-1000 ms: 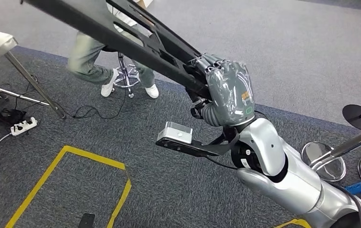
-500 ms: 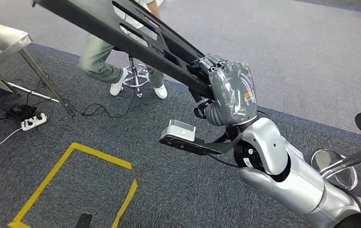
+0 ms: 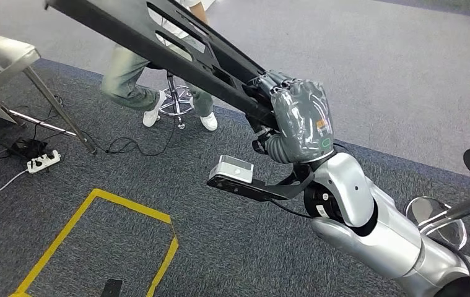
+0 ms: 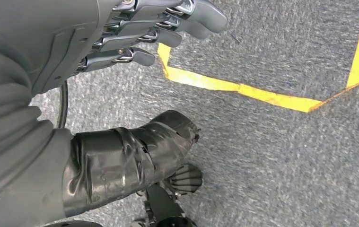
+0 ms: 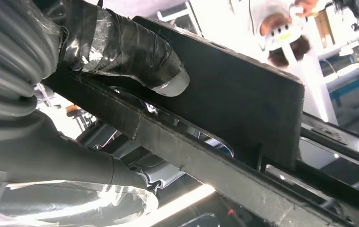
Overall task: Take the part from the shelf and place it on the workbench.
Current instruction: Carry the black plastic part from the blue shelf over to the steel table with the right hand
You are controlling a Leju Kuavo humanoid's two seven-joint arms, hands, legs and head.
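The right hand (image 3: 299,120) was clenched round the near end of the long black slotted panel part (image 3: 158,40), its fingers (image 3: 268,80) and taped thumb clamping the edge so the part stood out over the grey carpeted floor (image 3: 127,179), touching nothing else, probably to clear obstacles in transit. The left hand (image 4: 116,42) hung above the yellow floor tape (image 4: 243,87), fingers released and grasping nothing. A corner of the steel desk (image 3: 6,52) sat well apart from the part, so placing seemed pending.

Head view high, facing down; wrist views close; only the right one shows part (image 3: 176,49).
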